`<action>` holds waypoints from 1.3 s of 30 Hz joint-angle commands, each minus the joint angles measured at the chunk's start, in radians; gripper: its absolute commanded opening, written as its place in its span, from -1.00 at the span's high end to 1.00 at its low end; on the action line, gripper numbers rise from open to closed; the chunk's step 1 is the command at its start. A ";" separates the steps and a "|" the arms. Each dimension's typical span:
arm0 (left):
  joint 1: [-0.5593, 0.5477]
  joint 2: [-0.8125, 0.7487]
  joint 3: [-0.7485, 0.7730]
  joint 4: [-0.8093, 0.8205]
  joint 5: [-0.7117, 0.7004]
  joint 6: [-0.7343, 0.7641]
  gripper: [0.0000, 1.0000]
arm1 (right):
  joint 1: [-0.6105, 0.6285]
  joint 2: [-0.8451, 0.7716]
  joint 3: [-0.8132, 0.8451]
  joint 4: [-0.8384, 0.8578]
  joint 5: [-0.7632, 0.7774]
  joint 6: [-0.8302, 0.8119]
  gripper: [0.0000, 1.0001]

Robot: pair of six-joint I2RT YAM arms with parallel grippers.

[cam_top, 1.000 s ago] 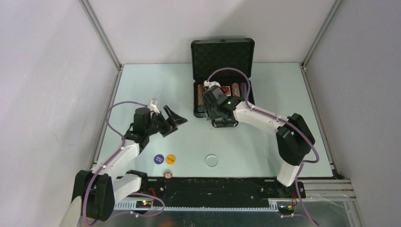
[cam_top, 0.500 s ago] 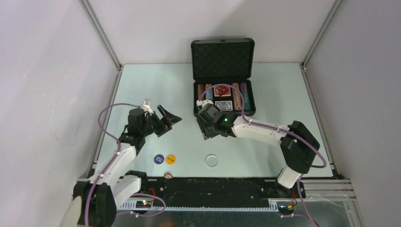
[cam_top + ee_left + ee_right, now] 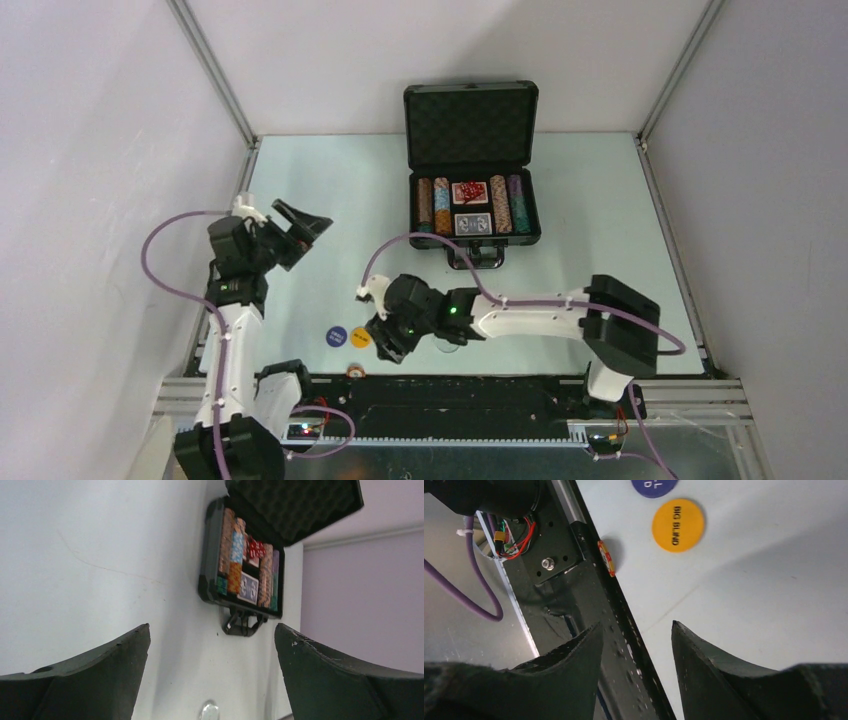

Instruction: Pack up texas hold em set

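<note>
When viewed from above, shows right pincer (image 3: pixel 383 338) low over the near edge of the table (image 3: pixel 330 190), parted and empty; places yellow button (image 3: pixel 361 336) just beside it on the left, blue button (image 3: pixel 337 336) next along, stray chip (image 3: pixel 354 371) nearer the bases at the black rail (image 3: pixel 450 395); leaves black case (image 3: pixel 413 215) well apart at the far side, lid (image 3: pixel 470 120) up, chips (image 3: pixel 441 205), decks (image 3: pixel 472 222) and dice (image 3: pixel 470 192) slotted in; finds left pincer (image 3: pixel 300 222) raised by the left wall, so favours the right arm as nearer. From left wrist, looks over bare table to black case (image 3: pixel 206 580), handle (image 3: pixel 242 622) foremost, through a wide-released, empty left pincer (image 3: pixel 211 630). From right wrist, sets yellow button (image 3: pixel 678 525) flat beyond the parted tips (image 3: pixel 636 630); stray chip (image 3: pixel 606 557) apparently on edge along the rail; smooth surface, thin flat button, probably awkward to pinch; ample room around the button, little beside the rail.
</note>
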 commanded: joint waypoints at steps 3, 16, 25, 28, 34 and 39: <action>0.089 -0.039 0.053 -0.091 0.058 0.045 -0.97 | 0.056 0.125 -0.015 0.303 -0.082 -0.023 -0.19; 0.090 -0.045 0.063 -0.091 0.071 0.044 -0.97 | 0.075 0.278 0.008 0.437 -0.124 -0.036 -0.30; 0.091 -0.046 0.058 -0.090 0.072 0.042 -0.97 | 0.079 0.332 0.042 0.425 -0.104 -0.055 -0.23; 0.091 -0.050 0.058 -0.090 0.072 0.042 -0.97 | 0.085 0.343 0.055 0.407 -0.104 -0.063 -0.14; 0.092 -0.047 0.055 -0.090 0.079 0.042 -0.97 | 0.096 0.355 0.060 0.380 -0.102 -0.069 0.06; 0.091 -0.047 0.049 -0.091 0.081 0.044 -0.97 | 0.103 0.366 0.064 0.382 -0.113 -0.068 0.13</action>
